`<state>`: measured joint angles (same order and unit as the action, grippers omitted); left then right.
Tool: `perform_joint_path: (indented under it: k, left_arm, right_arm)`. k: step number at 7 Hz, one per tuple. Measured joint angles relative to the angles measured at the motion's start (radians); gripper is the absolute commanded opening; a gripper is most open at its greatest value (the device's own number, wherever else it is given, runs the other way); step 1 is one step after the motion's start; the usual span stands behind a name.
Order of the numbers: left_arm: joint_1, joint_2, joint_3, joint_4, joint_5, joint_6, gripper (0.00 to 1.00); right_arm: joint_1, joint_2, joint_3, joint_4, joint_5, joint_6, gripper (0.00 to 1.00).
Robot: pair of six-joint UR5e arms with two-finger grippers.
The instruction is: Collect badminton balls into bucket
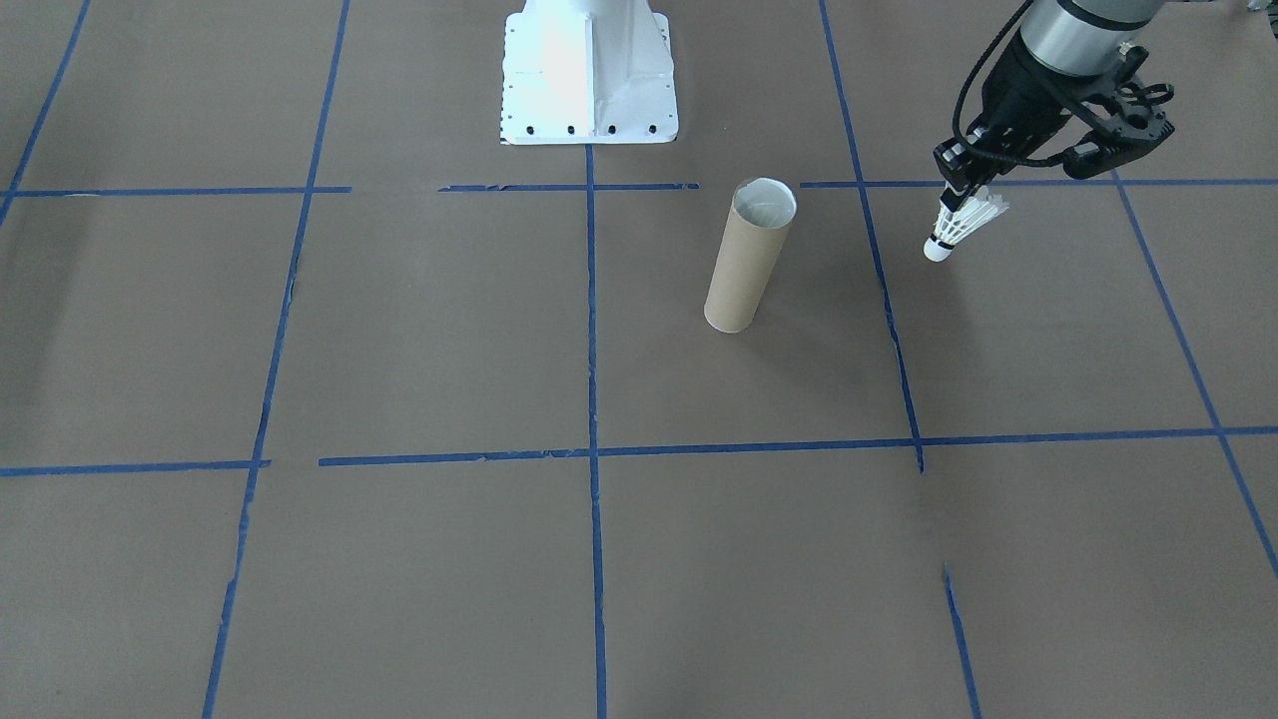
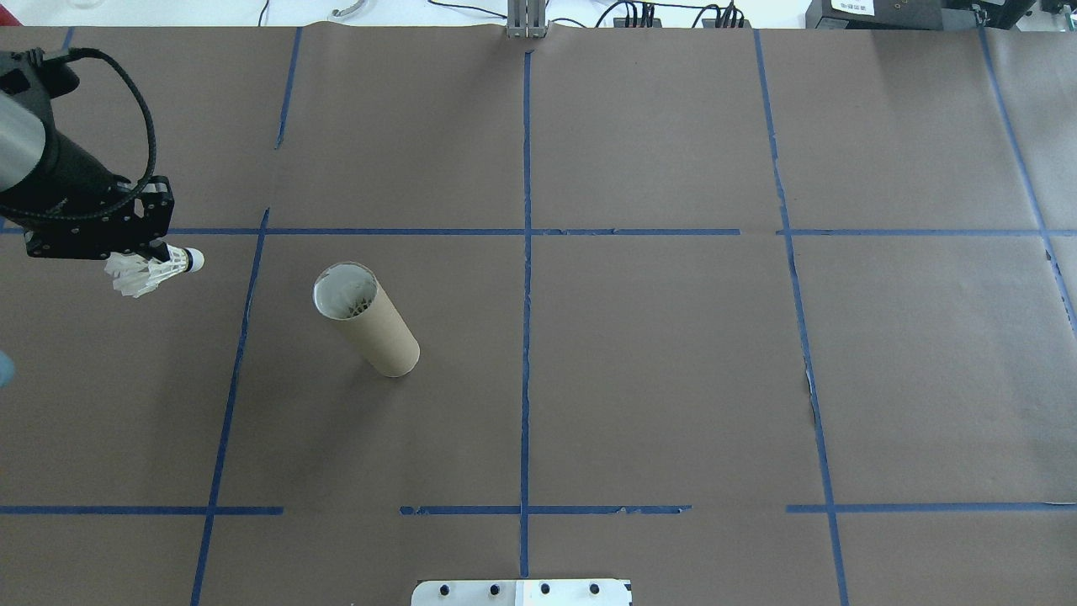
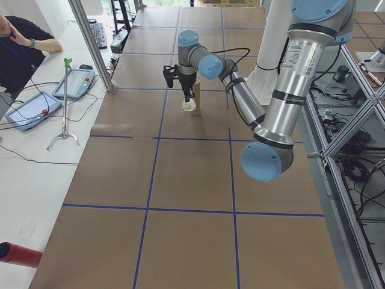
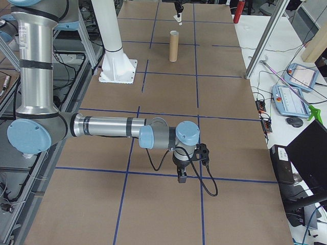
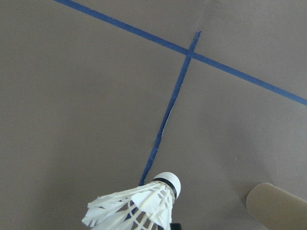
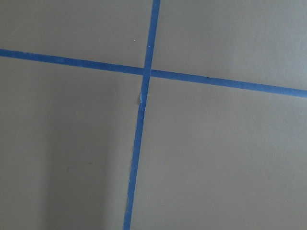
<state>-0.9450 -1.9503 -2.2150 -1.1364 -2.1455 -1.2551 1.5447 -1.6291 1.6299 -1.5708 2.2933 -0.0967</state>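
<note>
The shuttlecock (image 5: pixel 139 208) hangs cork-down, pinched in my closed left tool (image 1: pixel 960 192) above the counter (image 1: pixel 419 330), beside the upright cardboard tube (image 1: pixel 744 262). My right tool's (image 4: pixel 182 178) opening I cannot tell.

So the counter (image 2: pixel 656 379) is covered in brown paper with blue tape lines (image 2: pixel 526 337) marking out a grid, and the tape's peeling or patchy in a few spots. Along the side bench in the left view there are two tablets (image 3: pixel 31 111) with cables, a keyboard (image 3: pixel 98 35) further back, and a little metal stand (image 3: pixel 64 114) with a green tip. A red tube (image 3: pixel 18 254) pokes in at the bottom corner. A person (image 3: pixel 21 48) in a dark top sits at that bench, hand up by their head. The right view shows another tablet (image 4: pixel 291 99), a mouse (image 4: pixel 294 121) and a dark monitor (image 4: pixel 311 153). Cables and plugs (image 2: pixel 639 13) run along the far edge.
</note>
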Motion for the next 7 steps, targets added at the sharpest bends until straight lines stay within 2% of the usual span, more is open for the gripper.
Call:
perform_joint_path:
  k: [2,3,5,7]
  left_arm:
    - [0.03,-0.272,0.006,0.355,0.039,0.0,0.0]
    - [0.056,-0.393,0.041,0.475,0.053,-0.003,0.0]
    - [0.105,-0.577,0.196,0.549,0.069,-0.012,0.0]
    - [0.155,-0.634,0.292,0.56,0.084,-0.017,0.0]
  right_arm:
    - [0.0,0.0,0.0,0.0,0.0,0.0,1.0]
    - [0.0,0.0,0.0,0.0,0.0,0.0,1.0]
    - [0.0,0.0,0.001,0.0,0.0,0.0,1.0]
    - [0.0,0.0,0.001,0.0,0.0,0.0,1.0]
